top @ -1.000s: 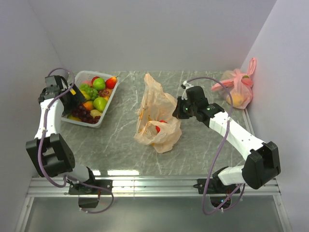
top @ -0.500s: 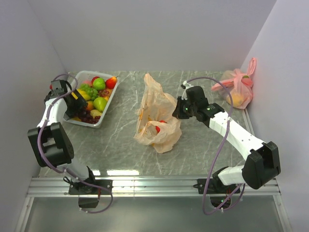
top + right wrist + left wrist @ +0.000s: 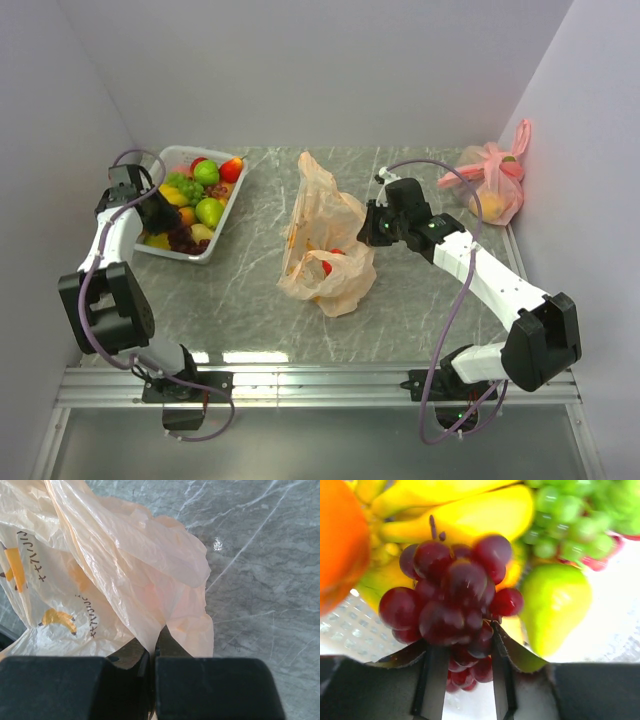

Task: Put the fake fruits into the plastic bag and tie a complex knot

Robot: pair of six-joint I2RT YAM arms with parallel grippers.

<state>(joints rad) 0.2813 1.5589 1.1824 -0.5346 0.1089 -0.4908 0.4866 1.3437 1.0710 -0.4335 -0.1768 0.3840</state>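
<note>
The fake fruits fill a white tray (image 3: 222, 228) at the back left. My left gripper (image 3: 160, 215) reaches down into it. In the left wrist view its jaws press both sides of a bunch of purple grapes (image 3: 455, 595), the left gripper (image 3: 462, 640) closed on the bunch's lower part. Yellow bananas (image 3: 465, 510), an orange (image 3: 337, 540), green grapes (image 3: 570, 520) and a green fruit (image 3: 555, 605) lie around it. The peach-orange plastic bag (image 3: 325, 235) stands mid-table with a red fruit (image 3: 327, 266) inside. My right gripper (image 3: 368, 228) is shut on the plastic bag (image 3: 125, 565) film, as the right gripper (image 3: 152, 640) view shows. No knot is visible.
A pink tied bag (image 3: 490, 185) with a yellow fruit inside sits at the back right corner. White walls close in the marbled tabletop (image 3: 250, 300) on the left, back and right. The tray's rim stands close round my left gripper.
My left arm has lowered and reached further into the tray, and its jaws have closed from wide open onto the purple grapes. The right arm and the bag have not moved.
</note>
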